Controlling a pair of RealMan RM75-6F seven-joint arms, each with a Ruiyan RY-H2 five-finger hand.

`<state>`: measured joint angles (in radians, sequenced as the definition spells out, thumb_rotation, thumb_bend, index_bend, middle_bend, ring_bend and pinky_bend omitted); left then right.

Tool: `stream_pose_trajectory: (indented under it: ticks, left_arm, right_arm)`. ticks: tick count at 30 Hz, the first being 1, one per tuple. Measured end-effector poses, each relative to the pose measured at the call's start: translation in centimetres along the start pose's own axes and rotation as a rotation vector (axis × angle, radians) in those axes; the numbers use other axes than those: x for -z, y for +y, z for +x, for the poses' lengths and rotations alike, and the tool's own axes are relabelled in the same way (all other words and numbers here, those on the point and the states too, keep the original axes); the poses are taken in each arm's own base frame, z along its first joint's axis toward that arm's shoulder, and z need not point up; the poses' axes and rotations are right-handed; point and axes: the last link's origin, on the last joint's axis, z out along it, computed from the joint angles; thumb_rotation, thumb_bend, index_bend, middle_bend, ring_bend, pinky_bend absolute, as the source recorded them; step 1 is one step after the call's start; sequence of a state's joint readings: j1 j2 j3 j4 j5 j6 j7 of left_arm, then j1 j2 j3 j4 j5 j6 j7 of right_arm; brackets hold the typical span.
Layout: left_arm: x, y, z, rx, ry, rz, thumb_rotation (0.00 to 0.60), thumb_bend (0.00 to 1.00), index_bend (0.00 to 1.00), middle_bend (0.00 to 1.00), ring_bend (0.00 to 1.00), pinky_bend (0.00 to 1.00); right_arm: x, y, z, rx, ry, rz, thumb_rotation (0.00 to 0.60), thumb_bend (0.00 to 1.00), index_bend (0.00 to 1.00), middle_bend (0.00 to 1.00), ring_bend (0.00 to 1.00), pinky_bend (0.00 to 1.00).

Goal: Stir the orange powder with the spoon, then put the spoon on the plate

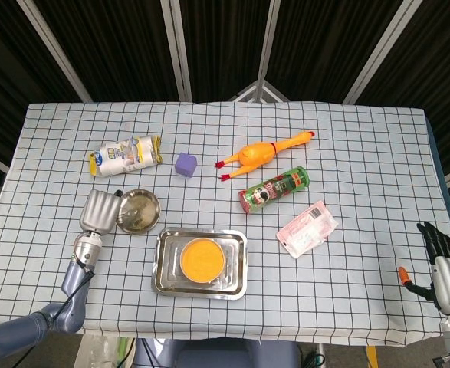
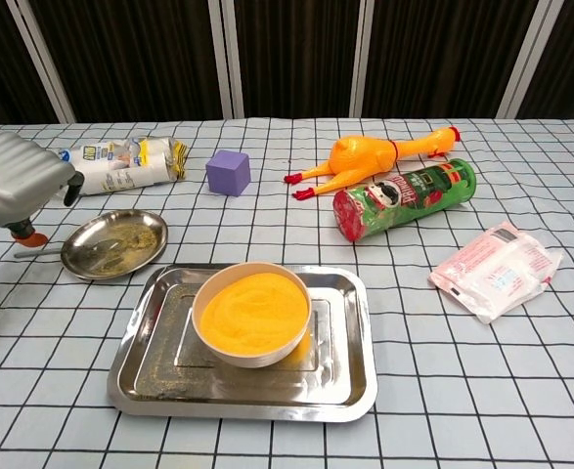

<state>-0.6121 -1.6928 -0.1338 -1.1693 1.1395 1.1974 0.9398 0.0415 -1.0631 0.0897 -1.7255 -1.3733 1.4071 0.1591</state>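
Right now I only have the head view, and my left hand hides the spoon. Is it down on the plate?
Observer: Yes. In the chest view the spoon lies in the plate, with its handle sticking out over the left rim.
Operator: Are my fingers on it?
Observer: No. The left hand has let go of the spoon. One orange fingertip hangs just above the handle.
Operator: Any powder spilled?
Observer: Yellow grains dust the plate, and more lie on the tray floor left of the bowl.
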Motion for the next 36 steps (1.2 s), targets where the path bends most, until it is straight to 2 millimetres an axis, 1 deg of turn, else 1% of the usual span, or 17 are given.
stream_pose_trajectory:
  ticks: [2, 11, 13, 15, 16, 18, 19, 20, 21, 23, 26, 27, 28, 29, 32, 34, 36]
  left_arm:
    - [0.0, -0.2, 0.0, 0.004, 0.003, 0.004, 0.600, 0.14, 0.33, 1.00, 1.00, 0.97]
    - [0.3, -0.6, 0.4, 0.027, 0.036, 0.009, 0.600, 0.13, 0.33, 1.00, 1.00, 0.96]
    - [0.5, -0.9, 0.8, 0.043, 0.051, 0.012, 0.600, 0.13, 0.33, 1.00, 0.99, 0.95]
    - [0.8, -1.2, 1.2, 0.068, 0.069, 0.018, 0.600, 0.13, 0.32, 0.99, 0.95, 0.90]
    - [1.1, -1.5, 1.6, 0.092, 0.083, 0.024, 0.600, 0.13, 0.30, 0.96, 0.90, 0.85]
    - [1.6, -2.1, 2.1, 0.133, 0.106, 0.033, 0.600, 0.13, 0.26, 0.85, 0.80, 0.78]
    - [2.2, -2.7, 2.5, 0.163, 0.124, 0.041, 0.600, 0.13, 0.22, 0.75, 0.72, 0.72]
    - [2.6, -3.2, 2.8, 0.187, 0.138, 0.049, 0.600, 0.12, 0.16, 0.61, 0.60, 0.62]
    - [3.2, -3.8, 3.0, 0.213, 0.151, 0.056, 0.600, 0.12, 0.12, 0.52, 0.51, 0.56]
    - [4.7, -5.2, 3.4, 0.268, 0.177, 0.074, 0.600, 0.11, 0.03, 0.30, 0.31, 0.41]
    - [7.6, -7.6, 3.3, 0.331, 0.196, 0.102, 0.600, 0.09, 0.00, 0.07, 0.08, 0.26]
    - [8.6, -8.3, 3.2, 0.349, 0.195, 0.111, 0.600, 0.09, 0.00, 0.04, 0.05, 0.24]
    - [9.9, -9.1, 2.9, 0.373, 0.186, 0.120, 0.600, 0.08, 0.00, 0.01, 0.02, 0.19]
    - [10.9, -9.5, 2.7, 0.392, 0.173, 0.124, 0.600, 0.08, 0.00, 0.00, 0.00, 0.12]
    - [14.0, -10.8, 1.9, 0.459, 0.117, 0.135, 0.600, 0.07, 0.00, 0.00, 0.00, 0.00]
    - [15.8, -11.6, 1.5, 0.500, 0.088, 0.141, 0.600, 0.07, 0.00, 0.00, 0.00, 0.00]
    - [17.1, -12.1, 1.4, 0.528, 0.077, 0.143, 0.600, 0.07, 0.00, 0.00, 0.00, 0.00]
  right_arm:
    - [0.0, 0.0, 0.0, 0.000, 0.000, 0.000, 0.600, 0.41, 0.00, 0.00, 0.00, 0.00]
    - [0.0, 0.0, 0.0, 0.000, -0.001, -0.002, 0.600, 0.41, 0.00, 0.00, 0.00, 0.00]
    - [0.0, 0.0, 0.0, 0.000, -0.002, -0.002, 0.600, 0.41, 0.00, 0.00, 0.00, 0.00]
    - [0.0, 0.1, 0.0, -0.001, -0.003, -0.002, 0.600, 0.41, 0.00, 0.00, 0.00, 0.00]
    - [0.0, 0.1, 0.0, 0.000, -0.003, -0.001, 0.600, 0.41, 0.00, 0.00, 0.00, 0.00]
    - [0.0, 0.1, 0.0, 0.001, -0.003, 0.000, 0.600, 0.41, 0.00, 0.00, 0.00, 0.00]
    - [0.0, 0.1, 0.0, 0.002, -0.004, 0.000, 0.600, 0.41, 0.00, 0.00, 0.00, 0.00]
    - [0.0, 0.1, 0.0, 0.003, -0.004, 0.000, 0.600, 0.41, 0.00, 0.00, 0.00, 0.00]
    - [0.0, 0.1, 0.0, 0.004, -0.003, 0.001, 0.600, 0.41, 0.00, 0.00, 0.00, 0.00]
    - [0.0, 0.0, 0.0, 0.006, -0.003, 0.002, 0.600, 0.41, 0.00, 0.00, 0.00, 0.00]
    - [0.0, 0.0, 0.0, 0.013, -0.004, 0.002, 0.600, 0.41, 0.00, 0.00, 0.00, 0.00]
    - [0.1, 0.0, 0.0, 0.016, -0.004, 0.002, 0.600, 0.41, 0.00, 0.00, 0.00, 0.00]
    - [0.1, 0.0, 0.0, 0.019, -0.004, 0.002, 0.600, 0.41, 0.00, 0.00, 0.00, 0.00]
    - [0.1, 0.0, 0.0, 0.021, -0.003, 0.002, 0.600, 0.41, 0.00, 0.00, 0.00, 0.00]
    - [0.1, 0.0, 0.0, 0.027, 0.000, 0.004, 0.600, 0.41, 0.00, 0.00, 0.00, 0.00]
    - [0.1, 0.0, -0.1, 0.029, -0.001, 0.001, 0.600, 0.41, 0.00, 0.00, 0.00, 0.00]
    - [0.1, 0.1, -0.1, 0.031, 0.000, -0.003, 0.600, 0.41, 0.00, 0.00, 0.00, 0.00]
